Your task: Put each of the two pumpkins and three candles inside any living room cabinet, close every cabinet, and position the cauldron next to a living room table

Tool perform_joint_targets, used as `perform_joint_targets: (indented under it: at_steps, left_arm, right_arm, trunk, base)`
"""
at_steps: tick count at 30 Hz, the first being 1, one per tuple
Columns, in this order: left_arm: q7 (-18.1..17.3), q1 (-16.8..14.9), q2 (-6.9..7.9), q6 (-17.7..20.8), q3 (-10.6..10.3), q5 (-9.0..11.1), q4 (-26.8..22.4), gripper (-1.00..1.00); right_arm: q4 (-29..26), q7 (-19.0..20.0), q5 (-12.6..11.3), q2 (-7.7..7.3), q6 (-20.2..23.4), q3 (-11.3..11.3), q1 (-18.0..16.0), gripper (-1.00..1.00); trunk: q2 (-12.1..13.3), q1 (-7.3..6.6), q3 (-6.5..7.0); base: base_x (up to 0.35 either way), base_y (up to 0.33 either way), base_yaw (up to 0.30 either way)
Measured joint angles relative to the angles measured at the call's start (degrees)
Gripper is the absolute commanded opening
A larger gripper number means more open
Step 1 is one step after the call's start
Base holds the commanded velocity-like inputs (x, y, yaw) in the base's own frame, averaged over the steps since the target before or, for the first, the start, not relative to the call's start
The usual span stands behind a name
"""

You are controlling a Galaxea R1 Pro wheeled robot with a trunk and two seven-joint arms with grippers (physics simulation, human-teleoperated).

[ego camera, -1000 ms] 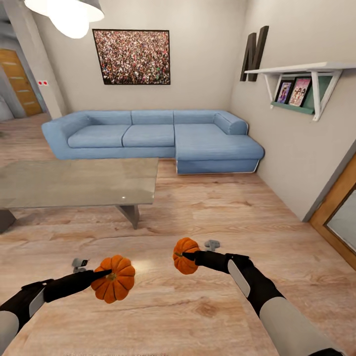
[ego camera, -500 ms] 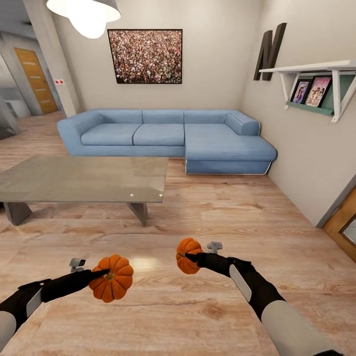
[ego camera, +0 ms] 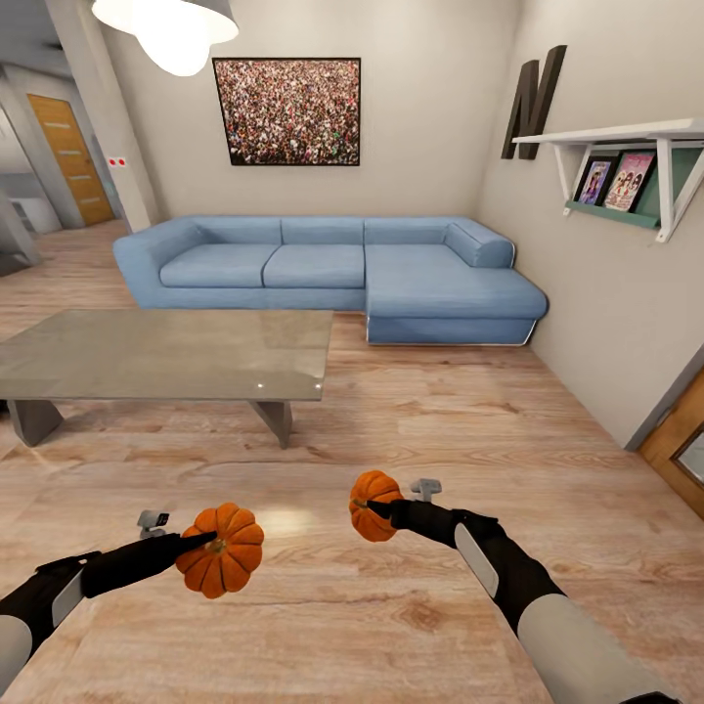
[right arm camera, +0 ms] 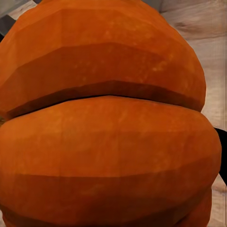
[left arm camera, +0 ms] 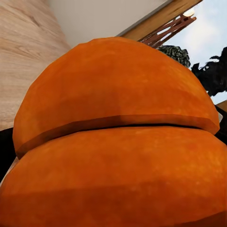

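Head view, each gripper pinching a pumpkin, left gripper [ego camera: 191, 541] and left pumpkin [ego camera: 224, 564], right gripper [ego camera: 376, 507] and right pumpkin [ego camera: 370, 501], glass table [ego camera: 166, 357] and blue sofa [ego camera: 332, 274] ahead.

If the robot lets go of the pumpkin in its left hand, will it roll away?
Probably a little. The left pumpkin is round and ribbed, held above smooth plank floor, so it would likely roll, then wobble to a stop on its ribs. It looks firm: the left end effector pinches it without denting.

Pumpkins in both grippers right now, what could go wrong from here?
1. The left pumpkin and the right pumpkin hang over bare wood floor; a slip would likely send either rolling.
2. No cabinet appears ahead, so the robot must turn; a swinging arm could clip the glass table.
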Motion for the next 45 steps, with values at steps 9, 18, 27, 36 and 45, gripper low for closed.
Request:
perform_joint_targets:
  at_steps: [9, 18, 27, 36, 45]
  left_arm:
    - [0.01, 0.0, 0.01, 0.0, 0.0, 0.0, 0.02, -1.0]
    - [0.02, 0.0, 0.0, 0.0, 0.01, -0.01, 0.06, -1.0]
    - [0.02, 0.0, 0.03, 0.0, 0.02, 0.0, 0.08, -1.0]
    - [0.02, 0.0, 0.0, 0.03, 0.01, 0.0, 0.09, -1.0]
    - [0.04, 0.0, 0.08, 0.03, 0.04, 0.0, 0.09, -1.0]
  right_arm:
    - [-0.48, 6.04, -0.3, 0.21, 0.28, 0.13, 0.09, -1.0]
    - [-0.29, 7.02, -0.09, 0.39, 0.37, 0.16, 0.09, -1.0]
    - [1.49, 7.25, 0.22, 0.1, -0.8, 0.01, 0.1, -1.0]
    - [10.65, 7.23, -0.21, -0.1, -15.87, -0.33, 0.08, -1.0]
    - [10.08, 6.66, -0.18, 0.41, -16.46, -0.12, 0.09, -1.0]
  trunk:
    - [0.0, 0.0, -0.13]
    - [0.0, 0.0, -0.74]
    - [0.0, 0.0, -1.19]
    - [0.0, 0.0, -1.2]
    - [0.0, 0.0, -1.16]
  base:
    - [0.0, 0.0, 0.051]
    - [0.0, 0.0, 0.178]
    - [0.0, 0.0, 0.115]
    - [0.0, 0.0, 0.002]
    - [0.0, 0.0, 0.04]
